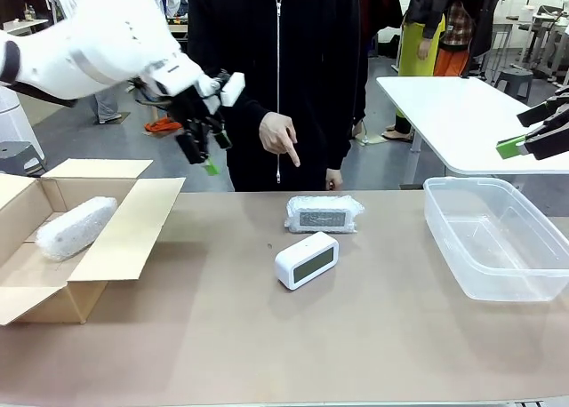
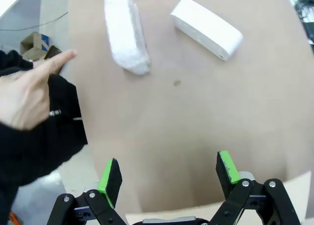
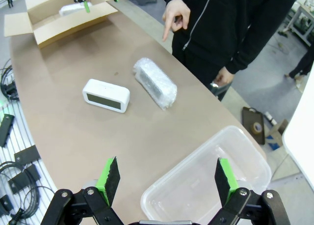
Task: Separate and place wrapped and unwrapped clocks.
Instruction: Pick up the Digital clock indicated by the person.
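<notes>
Although its grey screen faces the robot's side, the bare white clock (image 1: 307, 259) is too small in the pictures for any digits or print to be read. It rests near the middle of the brown counter (image 1: 267, 336), turned at a slant. Just beyond it, toward the person and close without touching, lies 1 bubble-wrapped clock (image 1: 324, 214). Its dark screen shows dimly through the wrap and is equally unreadable. The 2nd wrapped clock (image 1: 76, 227) lies well to the left of the bare clock, inside an open cardboard box (image 1: 124, 238) whose flaps are folded outward. Well to the right of the bare clock stands a clear plastic tub (image 1: 442, 229).

A person in a black zipped top stands at the far side, beyond the bare clock. The person's raised hand (image 1: 283, 136) has its index finger pointing down toward the counter.

The robot's left hand (image 1: 203, 154) hangs in the air up and to the left of the bare clock, between the box and the person's pointing finger. Its fingers are spread wide with the green pads well apart, holding and touching nothing. The robot's right hand (image 1: 524, 131) hovers far to the right of the bare clock, above the tub. It is likewise spread wide, with nothing between its pads.
</notes>
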Controlling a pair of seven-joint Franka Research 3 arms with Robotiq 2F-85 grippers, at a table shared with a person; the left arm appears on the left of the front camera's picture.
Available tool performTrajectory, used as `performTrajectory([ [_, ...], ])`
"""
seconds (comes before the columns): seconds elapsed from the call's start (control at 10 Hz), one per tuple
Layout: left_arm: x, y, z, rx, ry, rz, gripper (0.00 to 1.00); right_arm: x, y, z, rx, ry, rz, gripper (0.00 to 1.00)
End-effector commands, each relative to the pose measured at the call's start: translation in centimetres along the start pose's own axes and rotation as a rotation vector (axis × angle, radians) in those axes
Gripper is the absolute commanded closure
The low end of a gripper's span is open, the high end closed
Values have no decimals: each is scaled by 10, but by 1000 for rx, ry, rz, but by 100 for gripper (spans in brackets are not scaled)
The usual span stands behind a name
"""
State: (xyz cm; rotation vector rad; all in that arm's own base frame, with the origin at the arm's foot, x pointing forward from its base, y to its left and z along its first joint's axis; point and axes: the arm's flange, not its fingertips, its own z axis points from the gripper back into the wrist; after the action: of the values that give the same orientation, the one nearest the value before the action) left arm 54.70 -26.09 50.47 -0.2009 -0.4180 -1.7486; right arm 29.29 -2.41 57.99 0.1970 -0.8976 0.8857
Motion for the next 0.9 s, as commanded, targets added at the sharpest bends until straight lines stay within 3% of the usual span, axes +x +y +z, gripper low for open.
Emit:
performTrajectory([
  [0.0, 24, 19, -28, -14, 24, -14, 0, -1, -1, -2, 17, -10, -8, 0],
  [0.5, 76, 18, -122, -107, 51, -57, 0, -1, -1, -2, 17, -10, -8, 0],
  [0.8, 98, 23, -152, -146, 68, -71, 0, -1, -1, -2, 17, -10, -8, 0],
])
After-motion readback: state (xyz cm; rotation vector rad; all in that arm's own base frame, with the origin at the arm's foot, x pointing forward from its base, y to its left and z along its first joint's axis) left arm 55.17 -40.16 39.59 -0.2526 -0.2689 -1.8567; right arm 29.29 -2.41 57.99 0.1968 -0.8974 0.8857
